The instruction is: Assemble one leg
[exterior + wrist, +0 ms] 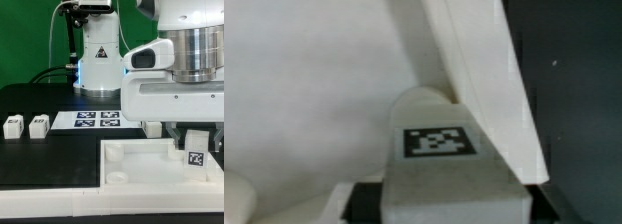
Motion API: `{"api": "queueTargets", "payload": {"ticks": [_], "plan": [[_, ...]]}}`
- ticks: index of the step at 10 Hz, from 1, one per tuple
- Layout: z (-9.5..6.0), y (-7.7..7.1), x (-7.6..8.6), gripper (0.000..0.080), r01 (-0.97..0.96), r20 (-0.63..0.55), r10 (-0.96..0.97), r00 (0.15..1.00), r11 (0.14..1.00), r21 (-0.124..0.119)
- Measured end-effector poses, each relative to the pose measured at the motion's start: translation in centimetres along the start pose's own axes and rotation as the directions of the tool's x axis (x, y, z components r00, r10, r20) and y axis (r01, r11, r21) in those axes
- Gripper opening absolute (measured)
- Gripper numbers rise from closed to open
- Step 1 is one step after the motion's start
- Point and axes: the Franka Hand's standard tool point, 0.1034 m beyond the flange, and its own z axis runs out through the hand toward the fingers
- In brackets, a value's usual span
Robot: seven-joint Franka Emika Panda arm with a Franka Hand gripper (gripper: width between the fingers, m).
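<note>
Exterior view first, so start at its left. You see two spare legs (pixel 13 126) (pixel 39 125) standing side by side on the black table (pixel 50 160). They are small white blocks, well apart from the arm. Next comes the marker board (pixel 98 120), lying flat with its black-and-white tags. Below it is the white tray (pixel 125 160), a big square part with a raised rim and round sockets in its corners. At the exterior view's right, the gripper (pixel 196 140) hangs down over the tray. It is clenched on the leg (pixel 196 152), and the leg's tag faces you. The leg sits low, just above or touching the tray floor by the near right corner. You cannot tell which.

Now the wrist view. The leg (pixel 441 140) fills the middle, with its tag clear. The dark fingers (pixel 367 200) press on both its sides. The tray wall (pixel 473 80) runs right beside the leg.

The leg looks light, hard and stiff, so it will likely not bend or squash. Its plastic is smooth, so it could slip or twist if your grip is loose. Hold it on the two flat sides, near the top end, and keep the bottom end free for the socket.
</note>
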Motion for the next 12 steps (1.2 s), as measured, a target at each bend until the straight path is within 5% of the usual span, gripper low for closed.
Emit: {"api": "queueTargets", "payload": {"ticks": [1, 3, 7, 10, 12], "plan": [[-0.12, 0.10, 0.14, 0.0299, -0.180, 0.010, 0.180, 0.984, 0.984, 0.007], [-0.07, 0.08, -0.08, 0.0299, -0.585, 0.048, 0.584, 0.810, 0.811, 0.010], [0.00, 0.15, 0.02, 0.0298, -0.873, 0.114, 0.867, 0.484, 0.487, 0.000], [0.01, 0.09, -0.03, 0.0608, -0.858, 0.114, 0.853, 0.510, 0.513, 0.003], [0.14, -0.10, -0.24, 0.0636, -0.780, 0.113, 0.774, 0.623, 0.626, 0.015]]}}
